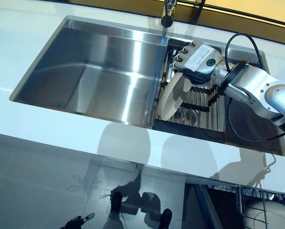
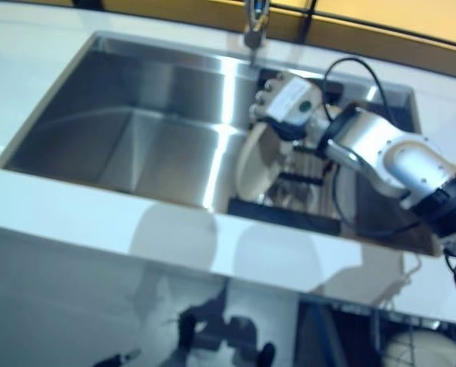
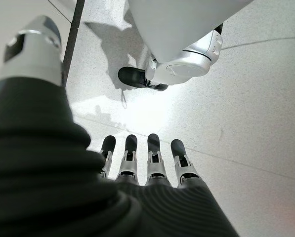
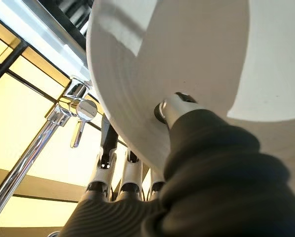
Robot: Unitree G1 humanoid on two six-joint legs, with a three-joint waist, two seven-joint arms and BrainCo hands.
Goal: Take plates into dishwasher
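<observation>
A cream plate [image 1: 170, 98] stands on edge in the dark dish rack [image 1: 202, 105] at the right end of the sink. My right hand [image 1: 195, 57] reaches over the rack from the right and grips the plate's top rim. In the right wrist view the thumb [image 4: 174, 106] presses one face of the plate [image 4: 187, 49], and the fingers [image 4: 130, 173] curl behind the other. My left hand [image 3: 142, 163] hangs low beside the counter with straight fingers, holding nothing; it also shows as my left hand [image 1: 78, 222] at the lower left.
A steel sink [image 1: 94, 71] is set into a white counter [image 1: 61, 133], with a faucet [image 1: 168, 12] at the back. The dishwasher's wire rack [image 1: 245, 198] shows at the lower right, with a white plate [image 1: 271, 214] in it.
</observation>
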